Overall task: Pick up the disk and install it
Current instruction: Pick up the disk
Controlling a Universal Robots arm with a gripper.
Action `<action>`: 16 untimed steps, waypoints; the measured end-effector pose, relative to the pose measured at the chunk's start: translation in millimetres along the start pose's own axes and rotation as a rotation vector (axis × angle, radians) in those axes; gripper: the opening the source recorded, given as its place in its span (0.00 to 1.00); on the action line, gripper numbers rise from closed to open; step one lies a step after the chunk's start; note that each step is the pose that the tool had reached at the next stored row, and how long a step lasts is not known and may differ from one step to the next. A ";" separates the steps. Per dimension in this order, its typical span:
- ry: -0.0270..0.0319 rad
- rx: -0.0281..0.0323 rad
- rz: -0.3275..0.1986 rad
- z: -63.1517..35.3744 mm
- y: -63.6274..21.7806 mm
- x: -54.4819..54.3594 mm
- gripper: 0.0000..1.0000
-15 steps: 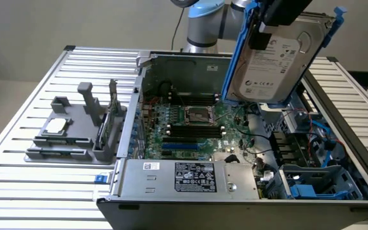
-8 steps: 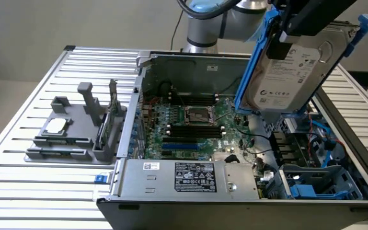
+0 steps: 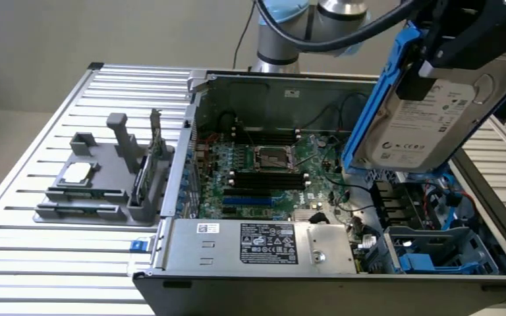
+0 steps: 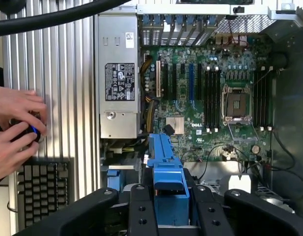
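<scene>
**Exterior view.** The black gripper (image 3: 437, 66) clamps the disk (image 3: 429, 115) and holds it tilted in the air. The disk is a flat silver-grey slab with rounded corners. Its white label carries black print and a row of small symbols, too small to read. Blue plastic rails run along its edges, and its upper end is hidden behind the gripper. Beneath the gripper lies the open computer case (image 3: 499, 197), with a green motherboard (image 3: 262, 178) and a square metal processor socket (image 3: 271, 157). Below the disk is a blue plastic drive bay (image 3: 429, 260). Near it lies the silver power-supply box (image 3: 262, 243); its black-and-white label is illegible. Well apart from the gripper, a grey moulded holder (image 3: 103, 187) on the ribbed aluminium table (image 3: 24, 263) carries a small square chip (image 3: 76, 172).

**Wrist view.** The gripper (image 4: 171, 211) shows matte black fingers (image 4: 141, 206) on either side of the disk's (image 4: 166, 167) blue rail; the metal body is hidden. Beyond it, white lettering on the motherboard (image 4: 190, 98) looks like DELL. The power-supply box (image 4: 119, 113) label stays unreadable. Far to one side, a person's hands (image 4: 13, 128) hold something dark, cut off by the edge, beside a black keyboard (image 4: 43, 184).
</scene>
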State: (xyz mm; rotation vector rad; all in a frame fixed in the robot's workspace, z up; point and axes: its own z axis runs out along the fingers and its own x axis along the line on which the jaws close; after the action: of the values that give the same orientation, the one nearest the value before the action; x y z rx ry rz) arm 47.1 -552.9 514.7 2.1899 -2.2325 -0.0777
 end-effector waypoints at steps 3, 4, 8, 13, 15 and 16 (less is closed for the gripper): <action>0.0000 -0.0001 0.000 -0.3 -8.0 9.3 0.33; 0.0000 -0.0002 0.000 -0.4 -10.8 12.1 0.33; 0.0000 -0.0002 0.000 -0.5 -22.5 23.2 0.33; 0.0001 -0.0002 0.000 -0.2 -37.4 36.7 0.33; 0.0000 -0.0003 0.000 2.0 -44.1 40.7 0.33; 0.0001 -0.0003 0.000 3.5 -47.7 42.4 0.33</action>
State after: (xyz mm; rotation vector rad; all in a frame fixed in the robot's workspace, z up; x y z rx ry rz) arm 93.7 -596.1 508.1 2.1896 -2.2324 -0.0779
